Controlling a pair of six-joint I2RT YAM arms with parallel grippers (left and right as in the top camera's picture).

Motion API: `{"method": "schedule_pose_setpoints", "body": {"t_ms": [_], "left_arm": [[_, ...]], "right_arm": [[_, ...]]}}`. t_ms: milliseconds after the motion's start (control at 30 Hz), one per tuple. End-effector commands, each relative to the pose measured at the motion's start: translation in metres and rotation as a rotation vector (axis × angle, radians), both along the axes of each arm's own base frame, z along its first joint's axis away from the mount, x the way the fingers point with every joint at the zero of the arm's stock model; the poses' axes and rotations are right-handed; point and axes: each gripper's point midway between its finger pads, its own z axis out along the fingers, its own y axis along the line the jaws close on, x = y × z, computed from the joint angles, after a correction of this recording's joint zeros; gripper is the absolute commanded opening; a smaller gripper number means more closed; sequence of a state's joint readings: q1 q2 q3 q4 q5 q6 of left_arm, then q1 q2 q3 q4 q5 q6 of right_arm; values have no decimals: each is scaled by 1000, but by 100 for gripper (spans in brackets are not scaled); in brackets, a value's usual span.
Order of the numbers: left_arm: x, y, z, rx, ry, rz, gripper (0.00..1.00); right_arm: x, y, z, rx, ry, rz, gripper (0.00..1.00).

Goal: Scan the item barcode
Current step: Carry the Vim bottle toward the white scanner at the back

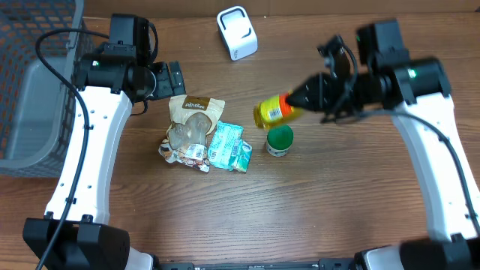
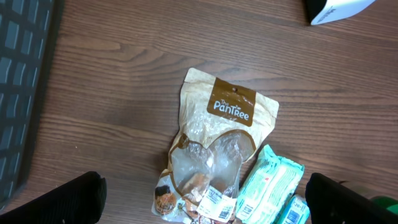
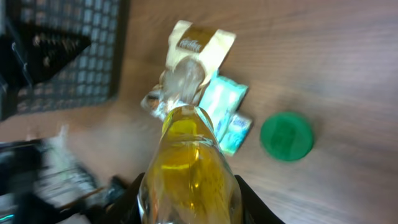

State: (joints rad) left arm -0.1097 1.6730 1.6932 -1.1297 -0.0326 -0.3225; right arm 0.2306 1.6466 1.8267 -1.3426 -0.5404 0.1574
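Right end effector (image 1: pixel 306 96) pinching the yellow bottle (image 1: pixel 276 111) by one end, sideways, off the desk (image 1: pixel 337 210), next to the green-lidded tub (image 1: pixel 280 140). Gripped end hidden, no barcode readable, right wrist view blurred. Left end effector (image 1: pixel 172 79) spread wide over the PanTree pouch (image 2: pixel 217 143), holding nothing. White device (image 2: pixel 336 9) cut off at the frame edge.
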Motion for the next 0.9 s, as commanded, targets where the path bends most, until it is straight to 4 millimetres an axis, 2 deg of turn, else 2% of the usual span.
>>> {"method": "schedule_pose_setpoints", "body": {"t_ms": [0, 200, 300, 367, 600, 867], "left_arm": [[2, -2, 3, -11, -10, 1, 100], [2, -2, 3, -11, -10, 1, 100], [2, -2, 3, -11, -10, 1, 100], [2, -2, 3, -11, -10, 1, 100], [2, -2, 3, -11, -10, 1, 100], [2, -2, 3, -11, -10, 1, 100]], "right_arm": [[34, 6, 23, -140, -129, -50, 15], [102, 26, 43, -299, -426, -78, 11], [125, 39, 48, -370, -567, -42, 11], [141, 48, 47, -476, -674, 10, 11], [176, 68, 17, -700, -808, 128, 11], [222, 85, -19, -770, -885, 112, 10]]}}
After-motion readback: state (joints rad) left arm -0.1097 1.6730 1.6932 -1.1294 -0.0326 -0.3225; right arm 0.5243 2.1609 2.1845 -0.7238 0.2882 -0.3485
